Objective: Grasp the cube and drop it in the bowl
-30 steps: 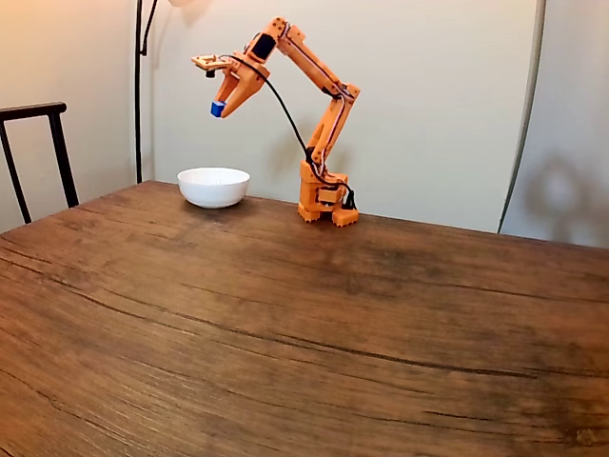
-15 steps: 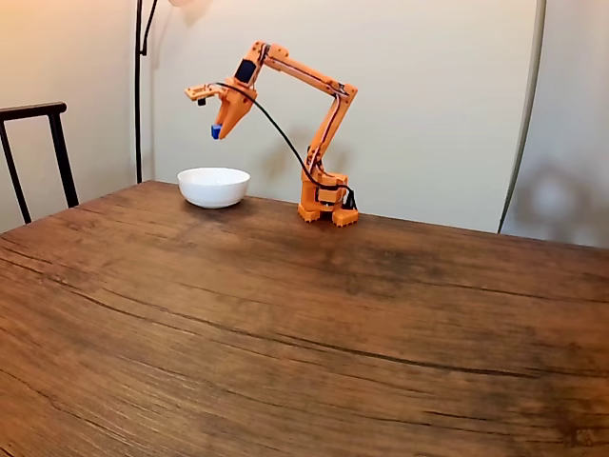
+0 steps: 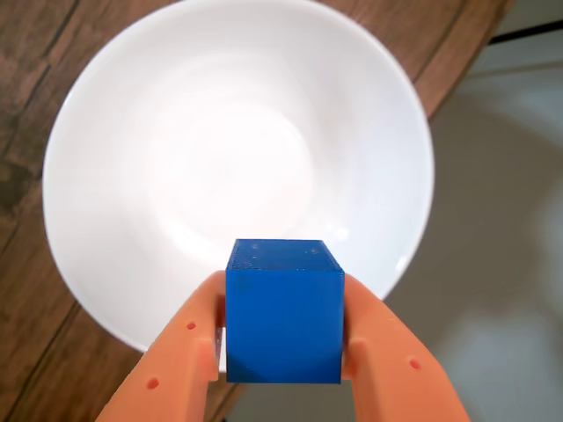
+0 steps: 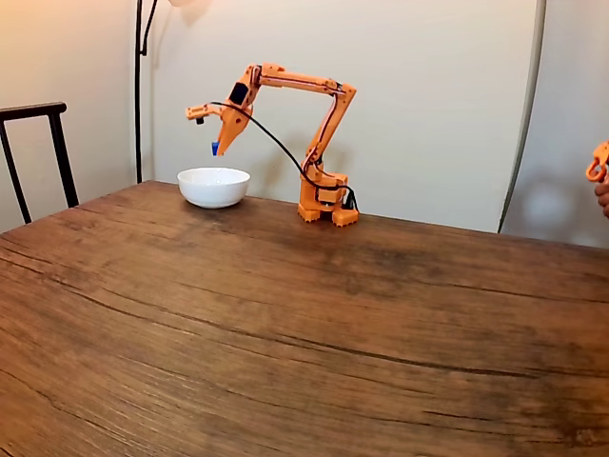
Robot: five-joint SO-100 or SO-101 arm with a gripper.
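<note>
A bright blue cube (image 3: 283, 311) sits clamped between my two orange fingers (image 3: 180, 360) in the wrist view, and the white bowl (image 3: 158, 158) lies directly beneath it. In the fixed view my gripper (image 4: 217, 148) hangs above the bowl (image 4: 213, 186) at the table's far left, shut on the cube (image 4: 215, 149), with a clear gap of air between cube and bowl rim.
The wooden table (image 4: 285, 324) spreads wide in front of the arm's base (image 4: 324, 202). A dark chair (image 4: 38, 152) stands at the left edge and a lamp pole (image 4: 139, 86) behind the bowl. An orange object in a hand (image 4: 599, 171) shows at the right edge.
The arm has lowered and stretched out, bringing the cube down closer over the bowl. A hand with an orange object has appeared at the right edge.
</note>
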